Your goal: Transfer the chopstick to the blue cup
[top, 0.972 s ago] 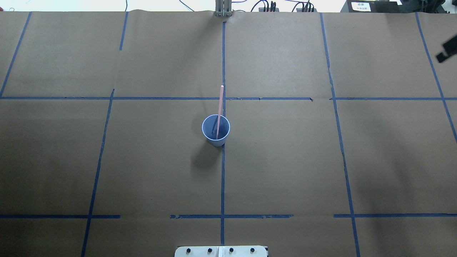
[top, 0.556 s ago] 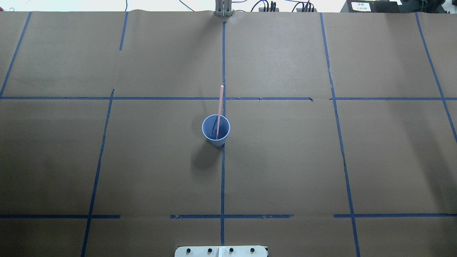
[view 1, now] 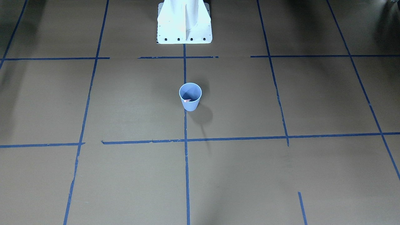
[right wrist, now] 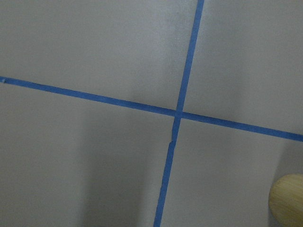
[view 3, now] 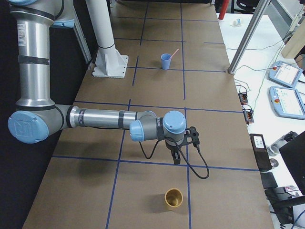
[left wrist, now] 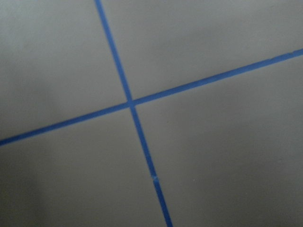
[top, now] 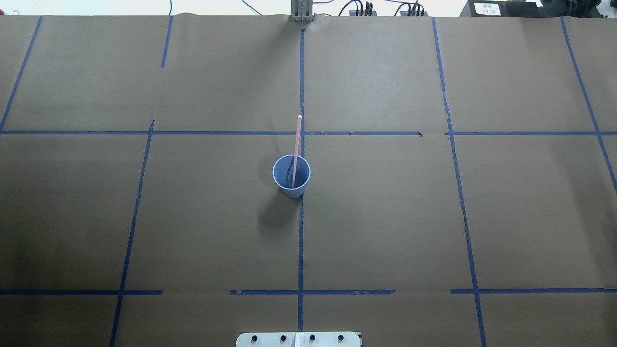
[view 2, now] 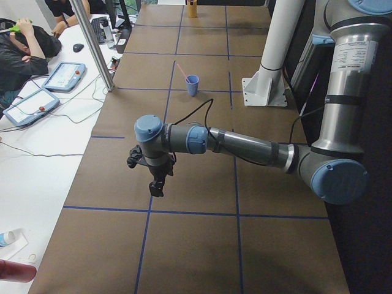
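Observation:
The blue cup [top: 293, 192] stands upright at the table's middle on a blue tape line; it also shows in the front view [view 1: 190, 105]. A thin pink chopstick [top: 298, 142] stands in it and leans over the far rim; only its tip [view 1: 187, 100] shows in the front view. My left gripper [view 2: 157, 187] hangs over bare table far from the cup, seen only in the left side view. My right gripper [view 3: 177, 157] hangs over the table's other end, seen only in the right side view. I cannot tell whether either is open or shut.
A tan wooden cup [view 3: 174, 198] stands near my right gripper and shows at the right wrist view's edge [right wrist: 287, 198]. The robot's white base [view 1: 184, 22] is behind the blue cup. Brown paper with blue tape lines covers the table. Operators' tablets [view 3: 286, 100] lie on a side desk.
A dark part of my right gripper at the overhead view's right edge has moved out of that view. The cup and chopstick have not moved.

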